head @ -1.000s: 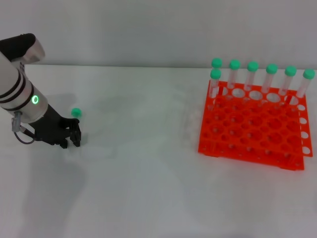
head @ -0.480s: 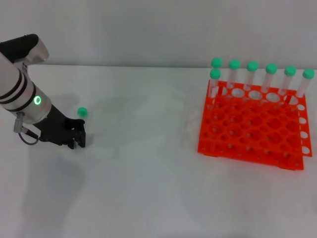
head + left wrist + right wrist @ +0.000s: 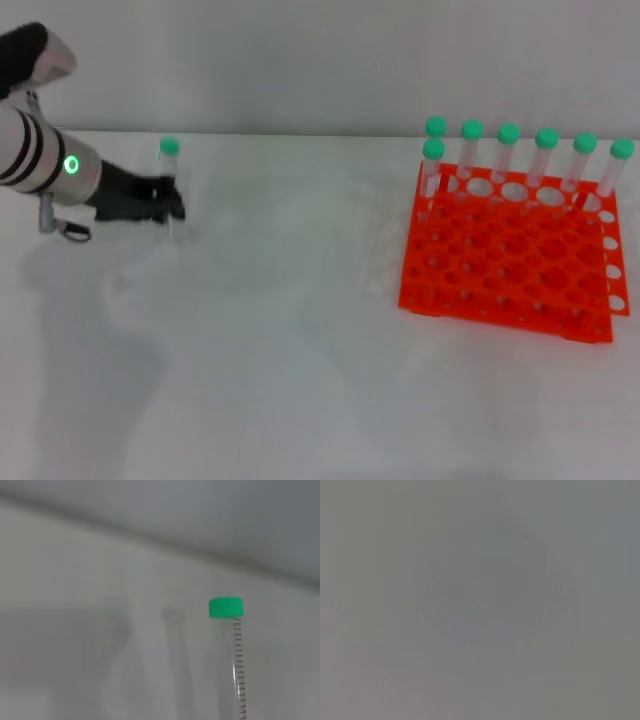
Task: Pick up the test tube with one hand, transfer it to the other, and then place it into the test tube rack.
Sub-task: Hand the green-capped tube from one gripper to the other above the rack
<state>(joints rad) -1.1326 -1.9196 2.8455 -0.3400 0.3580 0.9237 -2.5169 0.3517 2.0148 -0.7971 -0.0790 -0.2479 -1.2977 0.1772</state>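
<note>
My left gripper (image 3: 172,205) is shut on the test tube (image 3: 171,185) and holds it nearly level above the white table at the far left. The tube's green cap (image 3: 169,146) points to the back, beyond the fingers. The left wrist view shows the same clear tube with printed marks (image 3: 234,670) and its green cap (image 3: 226,607). The orange-red test tube rack (image 3: 510,255) stands on the right of the table, far from the gripper. My right gripper is out of view; the right wrist view shows only flat grey.
Several green-capped tubes (image 3: 508,150) stand upright in the rack's back row, and one more (image 3: 433,165) stands just in front at its left end. The white table (image 3: 290,330) spreads between my left gripper and the rack. A grey wall lies behind.
My left gripper has risen off the table and moved back, taking the tube with it. The tube has gone from lying low by the fingers to being held nearly level above the table.
</note>
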